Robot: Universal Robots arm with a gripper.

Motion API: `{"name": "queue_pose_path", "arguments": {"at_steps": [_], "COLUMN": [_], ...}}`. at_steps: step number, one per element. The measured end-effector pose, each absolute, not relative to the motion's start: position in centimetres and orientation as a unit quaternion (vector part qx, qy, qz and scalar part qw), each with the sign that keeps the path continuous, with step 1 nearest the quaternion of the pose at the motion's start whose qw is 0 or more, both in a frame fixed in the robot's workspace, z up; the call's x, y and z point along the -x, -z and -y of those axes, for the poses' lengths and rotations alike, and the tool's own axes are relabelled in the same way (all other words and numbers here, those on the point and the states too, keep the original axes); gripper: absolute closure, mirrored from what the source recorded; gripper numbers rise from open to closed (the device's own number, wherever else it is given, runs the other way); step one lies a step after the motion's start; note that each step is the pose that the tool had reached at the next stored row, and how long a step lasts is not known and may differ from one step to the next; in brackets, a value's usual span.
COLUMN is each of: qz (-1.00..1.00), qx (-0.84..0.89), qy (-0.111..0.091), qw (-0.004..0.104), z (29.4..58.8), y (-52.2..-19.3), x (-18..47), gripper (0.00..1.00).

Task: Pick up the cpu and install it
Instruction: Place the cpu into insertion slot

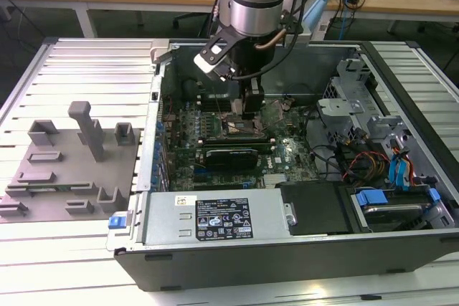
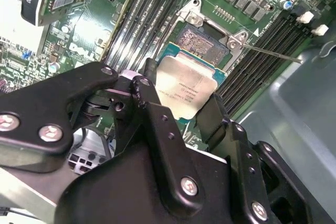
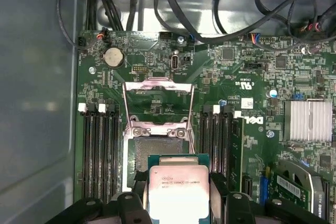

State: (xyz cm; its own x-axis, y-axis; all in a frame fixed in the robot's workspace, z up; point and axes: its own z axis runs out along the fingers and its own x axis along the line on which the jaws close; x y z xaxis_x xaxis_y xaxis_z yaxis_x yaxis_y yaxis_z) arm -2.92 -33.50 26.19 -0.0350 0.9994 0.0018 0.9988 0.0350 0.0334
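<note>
While held between the jaws, the cpu [image 3: 178,190] overlaps the socket [image 3: 140,156].

Tool [image 2: 178,98]: one, clamping one cpu [image 3: 178,184].
Socket [image 3: 152,153]: one, lying open just beyond the tool, its one load frame [image 3: 157,128] standing raised.
Memory-slot banks [image 3: 100,150]: two, flanking the tool.
Coin battery [image 3: 112,56]: one, sitting beyond the socket.
Finned heatsink [image 3: 310,120]: one, sitting off to the tool's side.
Black expansion card [image 1: 229,155]: one, lying near the tool.
Power supply [image 1: 215,216]: one, sitting past the card.
Computer case [image 1: 287,263]: one, enclosing the tool.
Grey fixture [image 1: 64,170]: one, resting on the worktop [image 1: 93,62], well apart from the tool.
</note>
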Motion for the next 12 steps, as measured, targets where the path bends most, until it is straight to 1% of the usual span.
{"name": "queue_pose_path", "arguments": {"at_steps": [1,5,7,8,9,12], "qz": [-0.721,-0.721,-0.721,-0.721,-0.721,-0.721], "qx": [-0.693,-0.692,-0.692,-0.692,-0.692,-0.692], "qy": [-0.014,-0.015,-0.017,-0.021,-0.027,-0.029], "qw": [0.013,0.013,0.016,0.020,0.026,0.028], "z": [33.5,33.5,33.5,33.5,33.5,33.5], "y": [-26.1,-26.0,-25.8,-25.3,-24.4,-24.1], "x": [3.0,3.0,3.0,3.0,3.1,3.1], "gripper": [0.45,0.45,0.45,0.45,0.45,0.45]}}
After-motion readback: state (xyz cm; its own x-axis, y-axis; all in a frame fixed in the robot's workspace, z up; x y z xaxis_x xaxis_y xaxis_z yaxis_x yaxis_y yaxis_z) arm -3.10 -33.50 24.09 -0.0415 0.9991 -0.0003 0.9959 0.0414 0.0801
